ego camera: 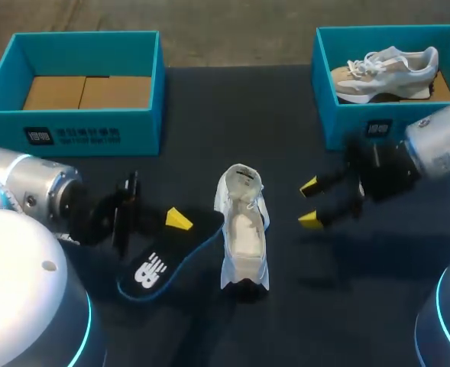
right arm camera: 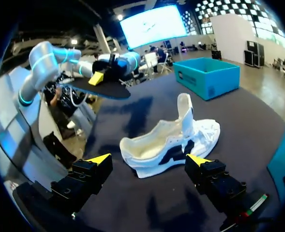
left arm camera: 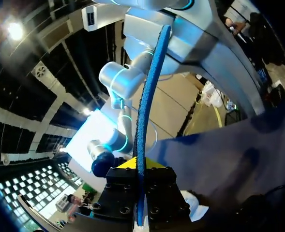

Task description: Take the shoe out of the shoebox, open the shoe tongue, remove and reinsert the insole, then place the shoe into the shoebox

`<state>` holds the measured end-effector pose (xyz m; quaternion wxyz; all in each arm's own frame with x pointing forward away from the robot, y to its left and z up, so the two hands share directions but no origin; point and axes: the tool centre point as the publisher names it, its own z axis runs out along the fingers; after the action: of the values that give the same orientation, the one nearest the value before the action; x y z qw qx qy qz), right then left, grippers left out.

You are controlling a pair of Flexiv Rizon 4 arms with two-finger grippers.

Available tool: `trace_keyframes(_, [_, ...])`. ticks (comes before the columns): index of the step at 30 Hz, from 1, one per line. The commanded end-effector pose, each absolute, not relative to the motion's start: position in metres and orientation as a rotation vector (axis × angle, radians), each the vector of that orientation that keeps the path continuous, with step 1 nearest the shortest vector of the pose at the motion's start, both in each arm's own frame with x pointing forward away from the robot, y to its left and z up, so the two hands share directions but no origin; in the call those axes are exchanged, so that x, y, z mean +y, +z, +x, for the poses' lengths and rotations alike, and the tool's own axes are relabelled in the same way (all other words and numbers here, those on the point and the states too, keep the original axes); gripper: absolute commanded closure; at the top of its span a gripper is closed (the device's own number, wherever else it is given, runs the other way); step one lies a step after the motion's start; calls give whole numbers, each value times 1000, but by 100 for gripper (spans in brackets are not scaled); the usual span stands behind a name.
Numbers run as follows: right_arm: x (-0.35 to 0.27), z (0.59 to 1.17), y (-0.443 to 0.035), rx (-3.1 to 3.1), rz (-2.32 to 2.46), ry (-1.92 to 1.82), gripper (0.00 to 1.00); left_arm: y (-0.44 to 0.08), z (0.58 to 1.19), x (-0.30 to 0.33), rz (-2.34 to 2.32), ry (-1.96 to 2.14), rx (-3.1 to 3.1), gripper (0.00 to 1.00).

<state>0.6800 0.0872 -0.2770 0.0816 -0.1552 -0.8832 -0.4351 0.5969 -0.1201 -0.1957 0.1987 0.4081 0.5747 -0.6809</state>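
Note:
A white shoe (ego camera: 244,229) lies in the middle of the dark table with its tongue pulled up and its inside bare. My left gripper (ego camera: 177,222) is shut on a black insole with a blue edge (ego camera: 152,271), held above the table just left of the shoe. In the left wrist view the insole (left arm camera: 147,111) stands edge-on between the fingers of the left gripper (left arm camera: 140,166). My right gripper (ego camera: 310,202) hangs open to the right of the shoe. In the right wrist view the right gripper (right arm camera: 149,158) has nothing in it; the shoe (right arm camera: 169,142) lies ahead and the insole (right arm camera: 101,89) hovers beyond.
An open teal shoebox (ego camera: 11,126) with a cardboard floor stands at the back left. A second teal shoebox (ego camera: 347,126) at the back right holds a beige and white sneaker (ego camera: 385,73), close behind my right arm. Bare table lies in front of the shoe.

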Motion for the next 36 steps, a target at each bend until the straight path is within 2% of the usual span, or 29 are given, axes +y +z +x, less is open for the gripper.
trace_keyframes(1, [88,668,-289,-2870,-629,-996,0,-199,592,-124,1197,-1756,1659,100])
trace_keyframes(15, [95,668,-288,-2932,-541,-944,0,-202,591,-128,1191,-1768,1663,100])
trace_keyframes(25, [109,663,-325,-3056,-309,-679,0,-216,580,-139,1078,-1898,1685,100])
trace_keyframes(36, [119,653,-356,-3084,-197,-545,0,-228,569,-141,1062,-1851,1719,100])
